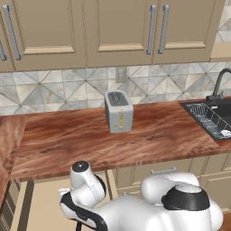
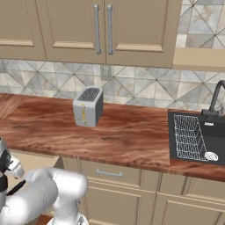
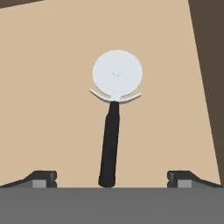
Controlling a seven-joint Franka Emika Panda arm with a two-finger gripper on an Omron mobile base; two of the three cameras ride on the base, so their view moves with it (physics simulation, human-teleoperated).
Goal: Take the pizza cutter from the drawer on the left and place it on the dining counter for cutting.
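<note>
two dark fingertips of the gripper (image 3: 112,178) are standing wide apart at the bottom of the hand view, one at each lower corner, and nothing is sitting clamped between them. the pizza cutter (image 3: 113,118) is lying flat on the beige floor of the open drawer (image 3: 52,87), directly in line with the gap between the fingertips. its black handle is pointing toward the hand, its butt end lying midway between the two tips, while its round silver wheel is lying at the far end, with a curved silver guard just behind it. a dark wall of the drawer is running along the right edge of this view.

in the left base view the white arm is bending low at the bottom of the frame, reaching down into the pulled-out drawer (image 1: 49,203) below the edge of the wood-grain counter (image 1: 67,140). a silver toaster (image 1: 118,111) is standing upright on that counter near the tiled backsplash, with a yellow lever on its front. to the right, a black sink (image 1: 212,118) is holding a wire rack, and a dark faucet (image 1: 219,85) is rising behind it. beige upper cabinets (image 1: 117,27) with vertical silver handles are hanging above. in the right base view a shut drawer front with a horizontal bar handle (image 2: 109,174) is sitting below the counter edge.
</note>
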